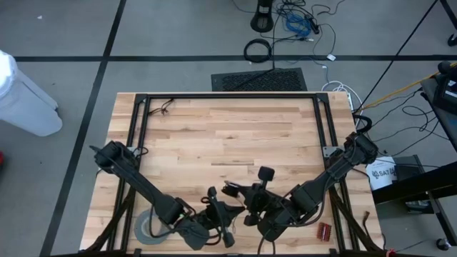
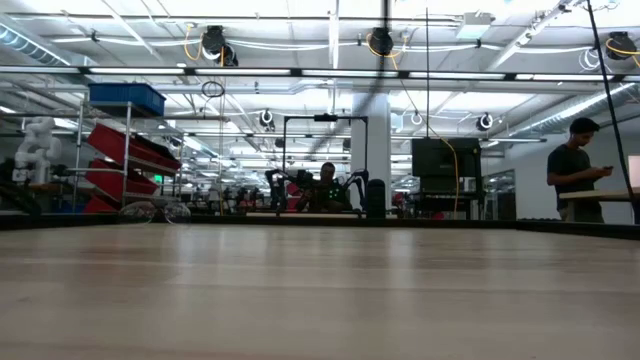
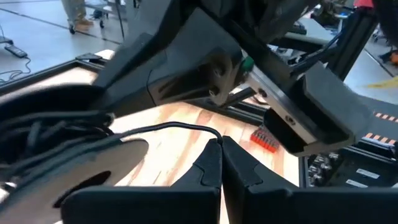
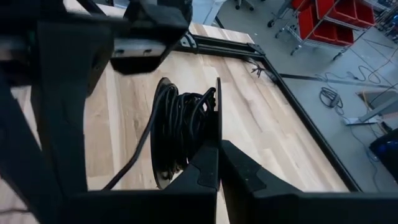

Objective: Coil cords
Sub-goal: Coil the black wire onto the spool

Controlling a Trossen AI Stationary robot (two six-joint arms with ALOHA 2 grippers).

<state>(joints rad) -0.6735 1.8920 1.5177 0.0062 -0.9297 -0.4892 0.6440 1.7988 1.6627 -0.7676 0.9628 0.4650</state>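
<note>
Table [image 1: 214, 135]: pale smooth wood planks, black metal frame [image 1: 228, 95]. Cord [image 4: 180, 127]: matt black, rubbery.

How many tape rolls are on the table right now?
1. The grey tape roll lies flat at the table's near-left corner, partly under the left arm. Others may be hidden beneath the arms.

One camera looks straight down on my whole desk [image 1: 214, 128] and both arms, another sits level at desk-top height facing the room, and each wrist camera peers closely past my own end effector at the same wood.
</note>
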